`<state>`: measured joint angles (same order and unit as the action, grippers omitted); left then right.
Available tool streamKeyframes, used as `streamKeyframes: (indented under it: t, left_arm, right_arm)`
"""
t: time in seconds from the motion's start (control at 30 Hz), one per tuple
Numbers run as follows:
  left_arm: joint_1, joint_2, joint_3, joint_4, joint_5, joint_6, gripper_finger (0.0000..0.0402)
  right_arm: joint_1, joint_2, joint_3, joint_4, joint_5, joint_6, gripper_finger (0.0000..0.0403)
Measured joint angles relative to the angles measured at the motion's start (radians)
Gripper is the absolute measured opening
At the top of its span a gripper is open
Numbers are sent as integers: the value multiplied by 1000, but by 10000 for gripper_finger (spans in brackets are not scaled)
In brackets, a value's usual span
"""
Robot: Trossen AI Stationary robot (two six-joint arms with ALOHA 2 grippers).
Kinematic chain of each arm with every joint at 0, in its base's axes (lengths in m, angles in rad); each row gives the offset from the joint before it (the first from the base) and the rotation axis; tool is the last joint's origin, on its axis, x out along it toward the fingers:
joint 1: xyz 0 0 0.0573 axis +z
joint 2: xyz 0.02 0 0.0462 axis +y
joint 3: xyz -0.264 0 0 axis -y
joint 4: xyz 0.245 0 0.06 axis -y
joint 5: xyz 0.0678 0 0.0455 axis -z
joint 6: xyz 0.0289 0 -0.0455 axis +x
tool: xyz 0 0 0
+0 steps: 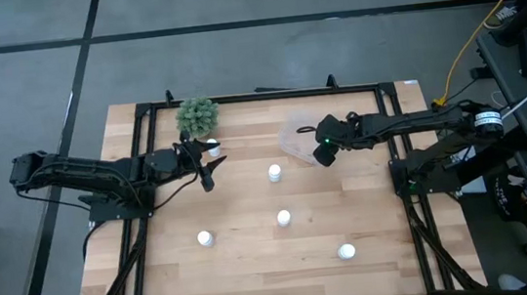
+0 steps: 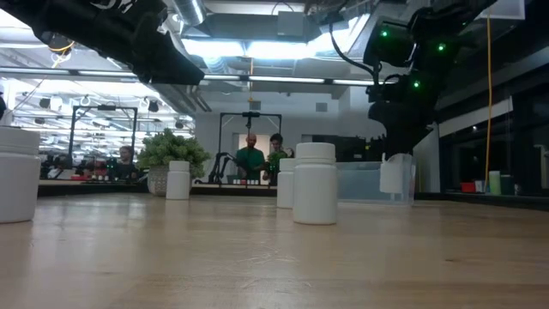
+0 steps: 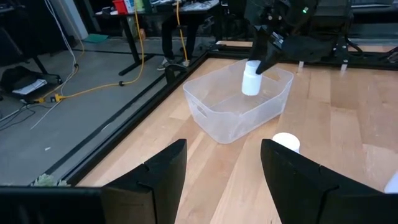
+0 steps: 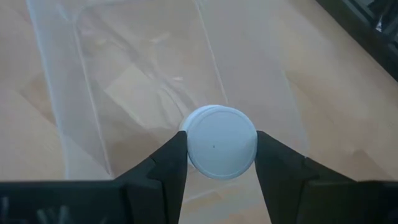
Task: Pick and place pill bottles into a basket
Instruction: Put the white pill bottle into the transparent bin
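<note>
The clear plastic basket (image 1: 298, 140) sits at the table's far right; it also shows in the left wrist view (image 3: 239, 102). My right gripper (image 1: 323, 152) is over it, shut on a white pill bottle (image 3: 251, 81). My left gripper (image 1: 206, 175) hangs open and empty at the far left, beside a bottle (image 1: 213, 149) that stands by the green plant (image 1: 197, 116). Several more bottles stand upright on the table, among them one at the middle (image 1: 274, 173), one nearer (image 1: 284, 218) and one at the near left (image 1: 204, 238). My right gripper pinches the bottle's round white cap (image 4: 221, 142) between its two fingers, one on each side. The fingers come from above, pointing down. The bottle hangs upright below them (image 2: 393, 176), inside the basket's walls; whether its base touches the basket floor I cannot tell.
A further bottle (image 1: 346, 252) stands near the table's near right corner. A black frame runs along the table's edges (image 1: 258, 95). People stand in the room beyond the far edge (image 2: 250, 159). Bare wood lies between the bottles.
</note>
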<state>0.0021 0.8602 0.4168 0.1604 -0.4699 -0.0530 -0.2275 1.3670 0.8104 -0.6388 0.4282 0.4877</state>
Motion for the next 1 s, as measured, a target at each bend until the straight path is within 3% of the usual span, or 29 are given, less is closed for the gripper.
streamKeyframes:
  t: [1.0]
  left_arm:
    - [0,0,0,0,0,-5,200]
  right_arm:
    - [-25,1,0,-3,-3,33,161]
